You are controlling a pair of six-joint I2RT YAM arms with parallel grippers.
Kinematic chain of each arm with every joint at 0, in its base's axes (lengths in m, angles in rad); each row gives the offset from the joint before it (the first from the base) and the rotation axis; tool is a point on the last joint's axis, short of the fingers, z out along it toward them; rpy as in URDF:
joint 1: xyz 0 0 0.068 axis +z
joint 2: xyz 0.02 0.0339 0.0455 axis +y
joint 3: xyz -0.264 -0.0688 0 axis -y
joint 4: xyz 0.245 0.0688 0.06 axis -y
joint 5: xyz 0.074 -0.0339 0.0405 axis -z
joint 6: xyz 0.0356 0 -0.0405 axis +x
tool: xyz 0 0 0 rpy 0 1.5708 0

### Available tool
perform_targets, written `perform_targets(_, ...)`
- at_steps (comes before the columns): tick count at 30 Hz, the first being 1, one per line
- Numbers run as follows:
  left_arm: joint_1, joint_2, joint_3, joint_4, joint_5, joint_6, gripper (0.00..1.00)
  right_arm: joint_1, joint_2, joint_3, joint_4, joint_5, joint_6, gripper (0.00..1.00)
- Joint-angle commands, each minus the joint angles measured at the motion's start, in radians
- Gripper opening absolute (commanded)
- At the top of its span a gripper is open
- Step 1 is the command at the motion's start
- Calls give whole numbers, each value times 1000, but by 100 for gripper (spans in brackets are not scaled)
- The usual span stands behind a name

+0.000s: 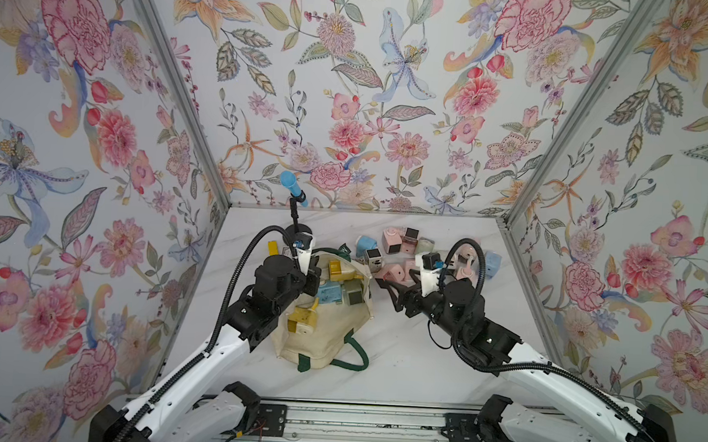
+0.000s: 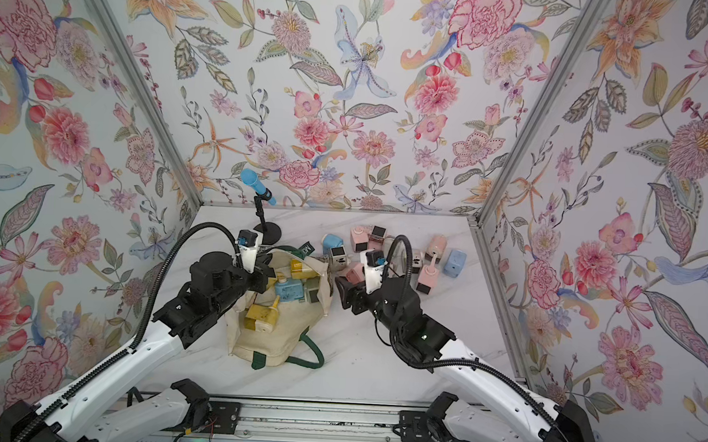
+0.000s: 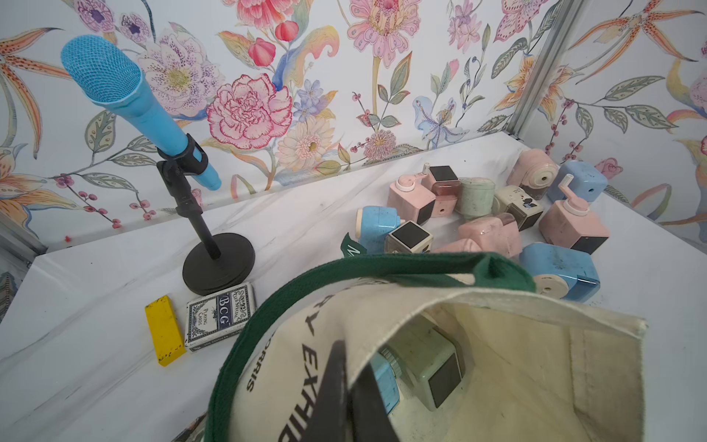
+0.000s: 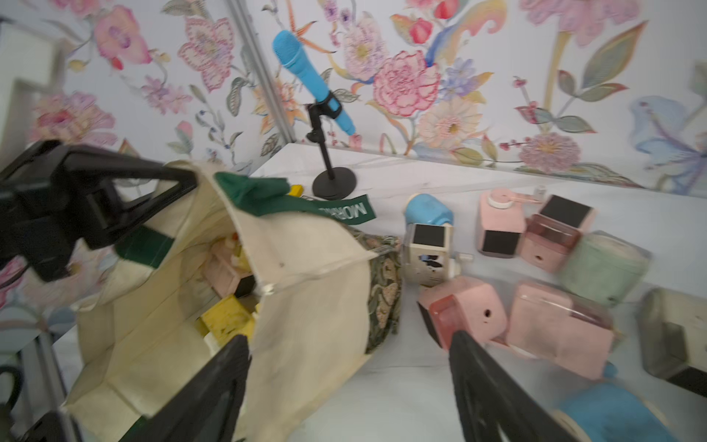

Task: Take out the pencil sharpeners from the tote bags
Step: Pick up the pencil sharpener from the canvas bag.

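Left gripper (image 3: pixel 350 369) is clamping tight on the cream rim of the tote bag (image 1: pixel 329 341), just beside a green strap handle (image 3: pixel 382 268), and is holding the mouth lifted open. Right gripper (image 1: pixel 389 294) is hovering with its jaws spread wide and nothing between them. It is hanging just right of the bag's mouth and near a pink sharpener (image 4: pixel 470 310) that is lying on the table (image 1: pixel 398 370).

The bag is lying on its side near the middle of the table, a little toward the left edge, with its mouth facing the near edge. Pencil sharpeners (image 1: pixel 330 293) are sitting inside it: a blue one, a sage green one (image 3: pixel 428 367) showing a dark square face, and two yellow ones (image 1: pixel 302 322). In the right wrist view a pink shape is showing deeper in the bag, too blurred to make out.

More sharpeners are lying in a loose heap toward the far right corner of the table, some upright and some tipped over. They are pink (image 1: pixel 392 237), blue (image 1: pixel 365 244), cream (image 3: pixel 409 237) and sage green (image 3: pixel 476 195).

A blue microphone (image 1: pixel 292 183) is standing on its black stand near the far edge, left of the middle. A card deck (image 3: pixel 220 313) and a yellow bar (image 3: pixel 164 329) are lying side by side just beside its base.
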Motion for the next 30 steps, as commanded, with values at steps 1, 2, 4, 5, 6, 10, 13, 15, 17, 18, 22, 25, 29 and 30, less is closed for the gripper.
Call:
perform_targets(1, -11, -51, -39, 2, -10, 9, 0, 101, 59, 9, 86, -33, -135, 81)
perform_targets(2, -11, -65, -55, 9, -22, 16, 0, 134, 82, 11, 107, -31, -145, 81)
perform_targets(4, -11, -83, -85, 23, -25, 27, 0, 168, 131, 13, 147, -64, -155, 81)
perform_targets(5, -12, -86, -97, 28, -24, 28, 0, 182, 162, 25, 149, -80, -156, 81)
perform_targets(6, -12, -83, -99, 25, -18, 29, 0, 189, 193, 35, 151, -105, -152, 81)
perform_targets(10, -10, -63, -78, 4, -20, 28, 0, 209, 303, 49, 205, -152, -129, 81)
perform_targets(13, -9, -61, -76, 4, -21, 28, 0, 235, 386, 82, 203, -154, -130, 82)
perform_targets(15, -8, -67, -77, 6, -20, 25, 0, 251, 440, 102, 209, -158, -136, 83)
perform_targets(17, -8, -72, -81, 13, -20, 25, 0, 269, 487, 124, 199, -141, -146, 84)
perform_targets(18, -8, -71, -83, 14, -18, 27, 0, 282, 512, 141, 189, -133, -156, 85)
perform_targets(22, -8, -64, -79, 11, -10, 24, 0, 298, 586, 179, 192, -125, -144, 88)
perform_targets(25, -8, -64, -76, 9, -9, 22, 0, 314, 635, 202, 180, -105, -163, 91)
perform_targets(29, -4, -71, -77, 10, -4, 21, 0, 333, 656, 228, 155, -53, -199, 100)
perform_targets(30, -5, -72, -77, 11, -3, 21, 0, 343, 644, 223, 161, -37, -208, 100)
